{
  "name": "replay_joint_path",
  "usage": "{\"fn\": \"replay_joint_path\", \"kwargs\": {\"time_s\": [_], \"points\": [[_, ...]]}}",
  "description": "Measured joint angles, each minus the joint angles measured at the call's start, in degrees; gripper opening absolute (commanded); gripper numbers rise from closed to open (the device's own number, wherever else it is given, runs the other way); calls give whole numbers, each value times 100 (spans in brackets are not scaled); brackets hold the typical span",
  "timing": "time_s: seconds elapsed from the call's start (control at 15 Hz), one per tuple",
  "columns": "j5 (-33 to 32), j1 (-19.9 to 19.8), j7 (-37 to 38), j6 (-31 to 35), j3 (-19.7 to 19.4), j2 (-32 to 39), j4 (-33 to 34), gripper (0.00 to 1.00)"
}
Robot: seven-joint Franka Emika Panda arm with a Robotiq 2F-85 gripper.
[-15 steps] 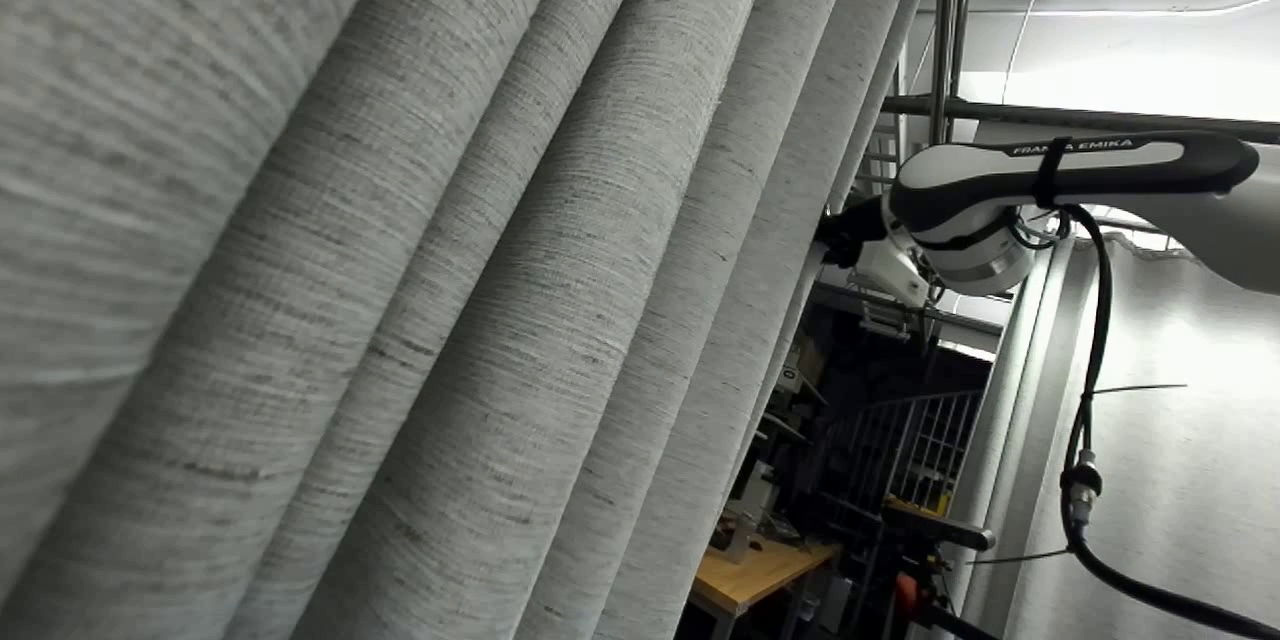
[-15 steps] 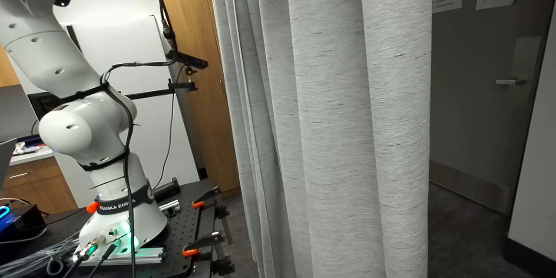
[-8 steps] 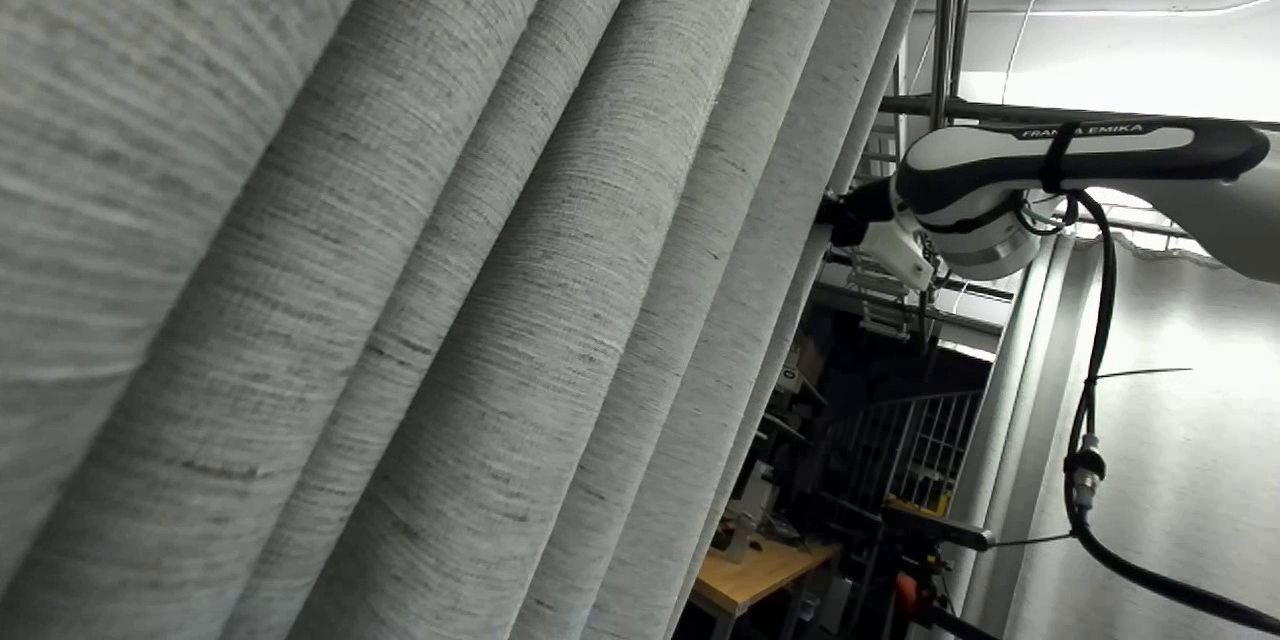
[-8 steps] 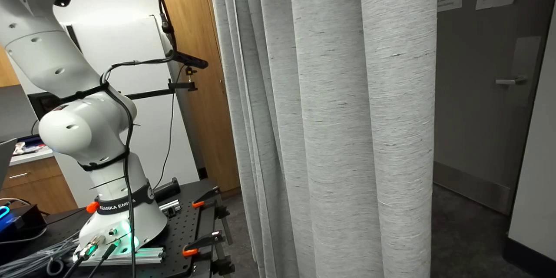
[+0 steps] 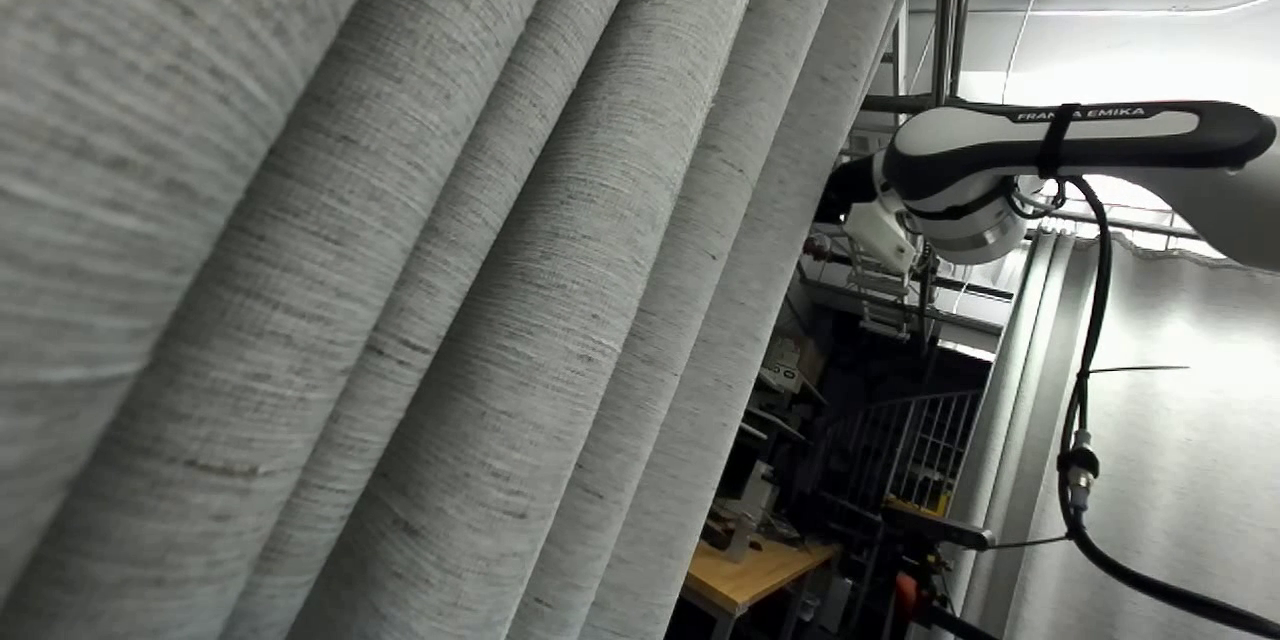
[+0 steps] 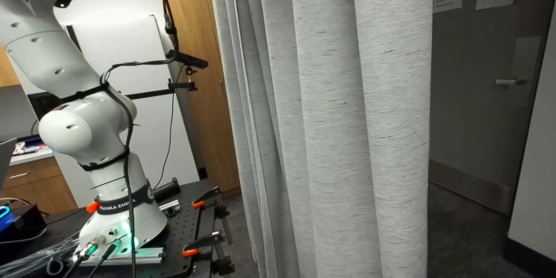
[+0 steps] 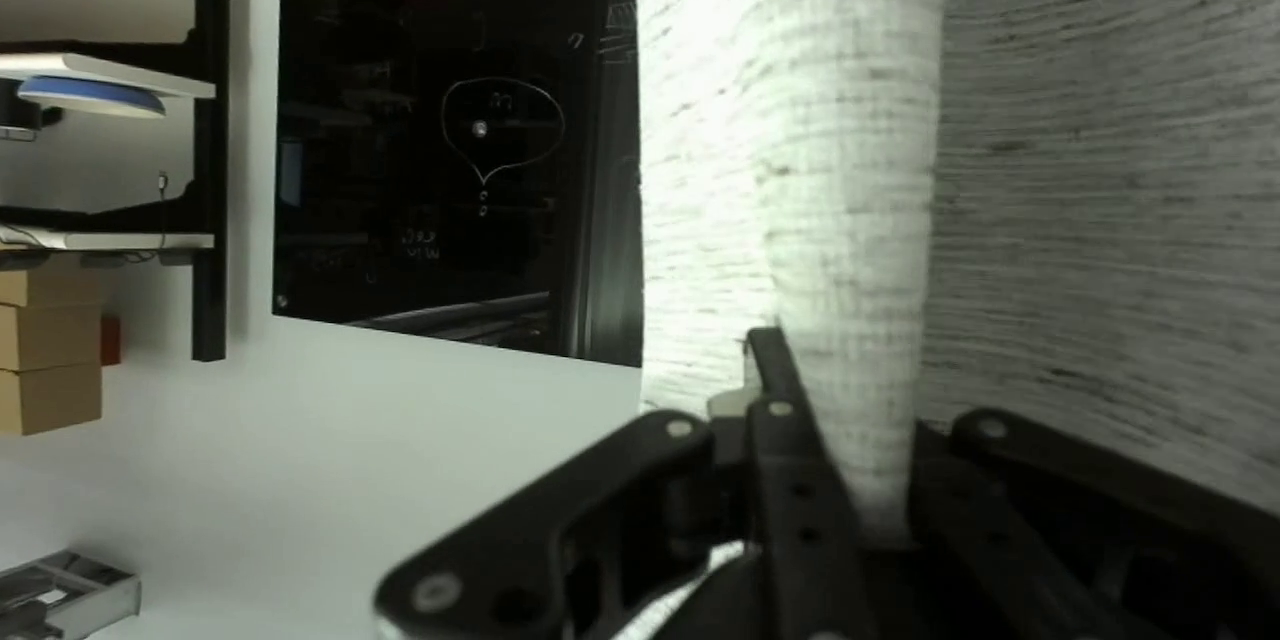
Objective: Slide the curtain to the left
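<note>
The curtain [image 5: 560, 300] is a huge light-grey pleated drape filling much of an exterior view. It also hangs beside the robot's base in an exterior view, as the curtain [image 6: 334, 139]. In the wrist view, a pale fold of the curtain [image 7: 850, 170] runs down between the black fingers of my gripper [image 7: 845, 400], which is shut on it. The left finger [image 7: 790, 400] lies over the fold's front, while the right fingertip is hidden behind cloth. At the drape's far edge, the gripper [image 5: 832, 200] shows dark and partly covered; its fingertips cannot be made out there.
A metal pole [image 5: 955, 20] and a horizontal rail stand behind the arm. A cable [image 5: 1095, 340] hangs from the arm. A wooden table [image 5: 755, 570] is beyond the curtain. By the base are clamps [image 6: 204, 243] and a camera bracket [image 6: 186, 74]. A dark board [image 7: 450, 130] hangs on the wall.
The gripper and forearm have risen in an exterior view, and the gripper has closed. The curtain's narrow outer pleat near the gripper has drawn in, uncovering more background behind.
</note>
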Motion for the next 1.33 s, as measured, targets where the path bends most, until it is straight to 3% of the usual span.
{"fn": "replay_joint_path", "kwargs": {"time_s": [0.4, 0.87, 1.33], "points": [[-637, 114, 388, -2, 1030, -408, -382, 0], [-946, 886, 393, -20, 2033, -1317, -969, 0], [-1038, 1564, 419, -10, 2834, -1649, -1215, 0]]}}
